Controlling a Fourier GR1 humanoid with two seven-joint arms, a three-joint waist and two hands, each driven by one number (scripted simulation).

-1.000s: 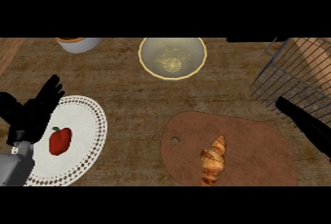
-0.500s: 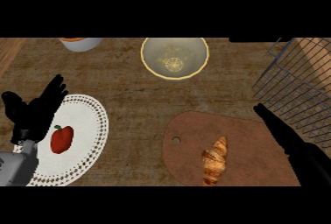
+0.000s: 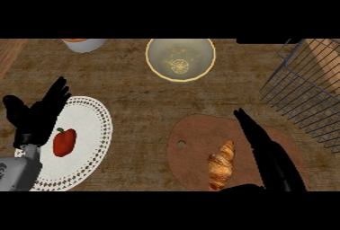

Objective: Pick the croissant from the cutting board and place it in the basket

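Observation:
A golden croissant (image 3: 221, 165) lies on the brown cutting board (image 3: 192, 148), near its lower middle. My right hand (image 3: 266, 150) hovers over the board just right of the croissant, fingers straight and pointing up the view, holding nothing. The dark wire basket (image 3: 305, 90) stands at the right edge, beyond the board. My left hand (image 3: 36, 114) rests open at the left edge, fingers up, over the rim of a white plate.
A white lacy plate (image 3: 90, 130) at the left carries a red bell pepper (image 3: 64, 141). A yellow bowl (image 3: 181, 58) stands at the top middle, and a grey cup (image 3: 85, 43) at the top left.
My right hand has slid leftward from the right edge onto the cutting board, ending beside the croissant. The left hand has barely moved.

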